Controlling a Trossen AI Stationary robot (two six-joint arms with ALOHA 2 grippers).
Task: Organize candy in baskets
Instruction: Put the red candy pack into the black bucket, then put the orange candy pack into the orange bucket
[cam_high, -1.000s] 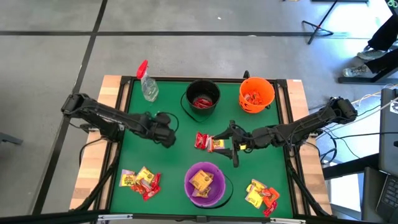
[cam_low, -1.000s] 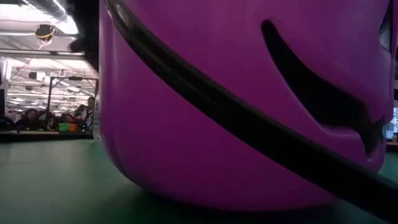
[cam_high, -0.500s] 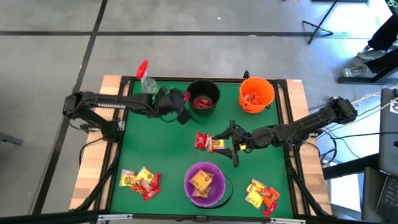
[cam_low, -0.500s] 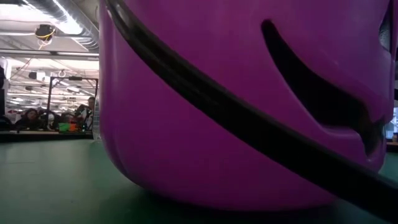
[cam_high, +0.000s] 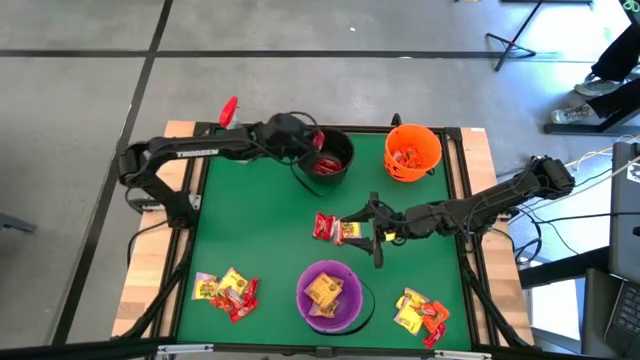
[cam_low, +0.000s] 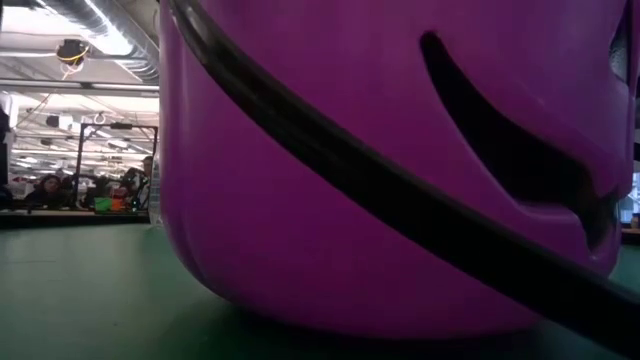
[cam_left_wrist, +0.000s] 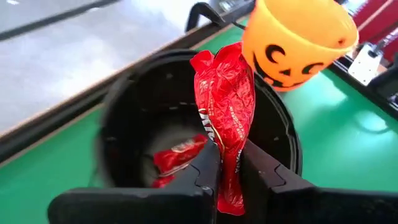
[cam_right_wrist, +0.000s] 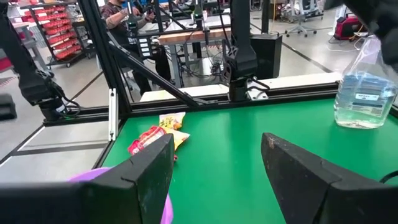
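Note:
My left gripper (cam_high: 306, 140) hovers over the left rim of the black bucket (cam_high: 327, 158), shut on a red candy packet (cam_left_wrist: 225, 106). More red packets lie inside that bucket (cam_left_wrist: 177, 155). The orange bucket (cam_high: 412, 152) stands to its right and holds red candy. The purple bucket (cam_high: 329, 295) stands near the table's near edge with yellow packets in it, and it fills the low view (cam_low: 400, 150). My right gripper (cam_high: 374, 232) rests open at mid-table, just right of a small candy pile (cam_high: 335, 229). My left gripper pinches the red packet between its two fingers near the packet's lower end (cam_left_wrist: 231, 155). The rest of the crinkled wrapper stands out beyond the fingertips (cam_left_wrist: 208, 165). The packet is lifted clear and sits over the black bucket's opening.
Loose candy piles lie at the near-left (cam_high: 227, 291) and near-right (cam_high: 421, 313) corners of the green mat. A clear spray bottle with a red trigger (cam_high: 230, 112) stands at the far left, partly under the left arm, and also shows in the right wrist view (cam_right_wrist: 362, 93).
My left gripper has swept from the table's middle left toward the far edge and to the right, ending over the black bucket's rim. The right arm and all three buckets have stayed where they were.

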